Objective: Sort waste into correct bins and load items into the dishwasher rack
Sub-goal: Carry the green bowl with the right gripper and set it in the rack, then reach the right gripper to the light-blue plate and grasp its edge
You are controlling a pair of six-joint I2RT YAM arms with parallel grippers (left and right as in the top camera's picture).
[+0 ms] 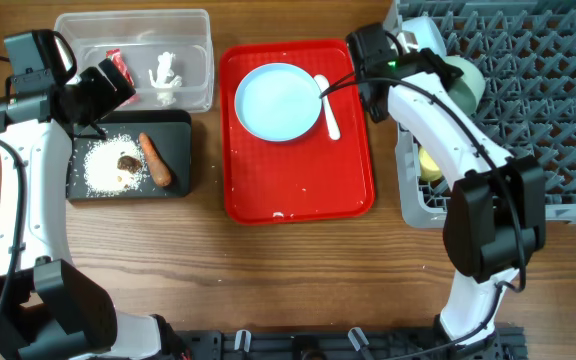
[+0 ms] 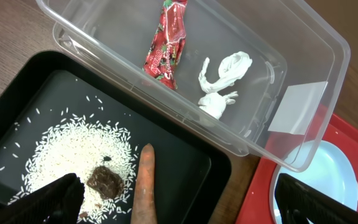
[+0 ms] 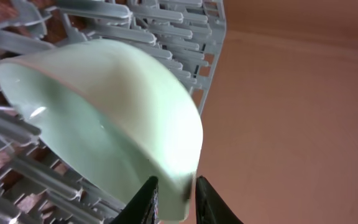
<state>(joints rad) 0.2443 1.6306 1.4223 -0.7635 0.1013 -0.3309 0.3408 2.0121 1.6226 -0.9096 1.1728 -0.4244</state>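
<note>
My right gripper point(image 3: 174, 186) is shut on the rim of the pale-green bowl point(image 3: 104, 106), holding it tilted among the pegs at the left edge of the grey dishwasher rack point(image 1: 548, 100). My left gripper point(image 2: 179, 205) is open and empty above the black bin point(image 1: 173, 130). That bin holds rice crumbs point(image 2: 67, 149), the brown lump point(image 2: 106, 180) and the carrot piece point(image 2: 145, 186). The clear bin point(image 1: 196, 90) holds the red wrapper point(image 2: 166, 43) and the white scrap point(image 2: 222, 78). The light-blue plate point(image 1: 278, 100) and the white spoon point(image 1: 328, 105) lie on the tray.
The flat red tray point(image 1: 298, 180) lies between the bins and the rack. A yellow cup point(image 1: 430, 162) sits in the rack's left side under my right arm. Bare wooden table runs along the front.
</note>
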